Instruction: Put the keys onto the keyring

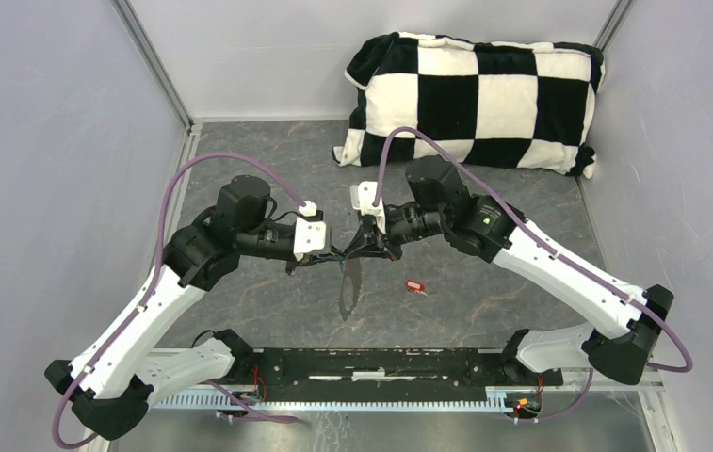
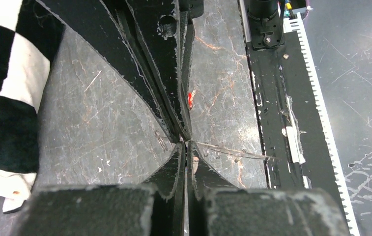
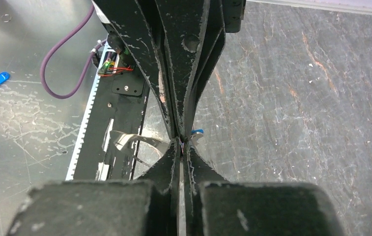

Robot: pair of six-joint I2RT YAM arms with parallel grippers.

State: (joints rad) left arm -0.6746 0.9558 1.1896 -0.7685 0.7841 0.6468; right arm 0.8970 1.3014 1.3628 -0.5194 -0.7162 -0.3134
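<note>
My left claw (image 1: 336, 255), pinched shut, dangles the keyring (image 1: 350, 288), a floppy grey oval loop; my right claw (image 1: 358, 250) is closed at its top.

Enclosure: 3 pale grey panel walls (image 1: 51, 141), 2 aluminium corner posts (image 1: 154, 66); dark grey marbled tabletop (image 1: 484, 311); 1 black-and-white checkered plush pillow (image 1: 475, 99) against the back wall, right.

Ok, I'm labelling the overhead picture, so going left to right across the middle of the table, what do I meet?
left gripper → keyring → red key. The right gripper overlaps the keyring, so it is left out.
</note>
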